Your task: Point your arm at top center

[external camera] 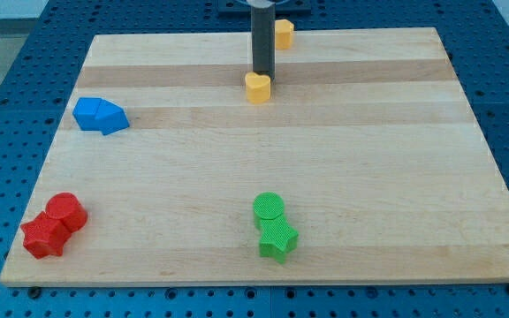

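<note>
My dark rod comes down from the view's top centre, and my tip [262, 73] rests on the board just above a yellow heart-shaped block [257, 87], touching or nearly touching it. A second yellow block [283, 33] sits at the board's top edge, just right of the rod. Two blue blocks [100, 116] lie joined at the left. A red cylinder [66, 211] and a red star [43, 237] sit at the bottom left. A green cylinder [269, 209] and a green star [277, 238] sit at the bottom centre.
The wooden board [396, 168] lies on a blue perforated table [7, 71]. The board's edges run along all four sides of the view.
</note>
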Controlling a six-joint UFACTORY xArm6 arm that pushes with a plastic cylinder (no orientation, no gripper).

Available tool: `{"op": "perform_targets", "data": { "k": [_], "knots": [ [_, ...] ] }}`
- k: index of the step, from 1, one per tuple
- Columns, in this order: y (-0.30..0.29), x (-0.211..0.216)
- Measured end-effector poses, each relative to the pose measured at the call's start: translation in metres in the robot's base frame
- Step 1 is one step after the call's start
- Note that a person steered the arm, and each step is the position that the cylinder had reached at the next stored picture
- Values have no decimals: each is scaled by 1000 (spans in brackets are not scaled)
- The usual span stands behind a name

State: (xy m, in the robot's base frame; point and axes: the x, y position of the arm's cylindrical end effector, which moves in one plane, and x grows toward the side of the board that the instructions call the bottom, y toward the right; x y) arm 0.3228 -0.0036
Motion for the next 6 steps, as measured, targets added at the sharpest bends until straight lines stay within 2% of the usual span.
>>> {"op": "perform_targets", "data": {
  "k": [1,2,3,4,5,6],
  "knots": [
    [0,30],
    [0,35],
    [-1,25],
    [-33,12],
    [-63,-30],
    [-63,-89]
  ]
}}
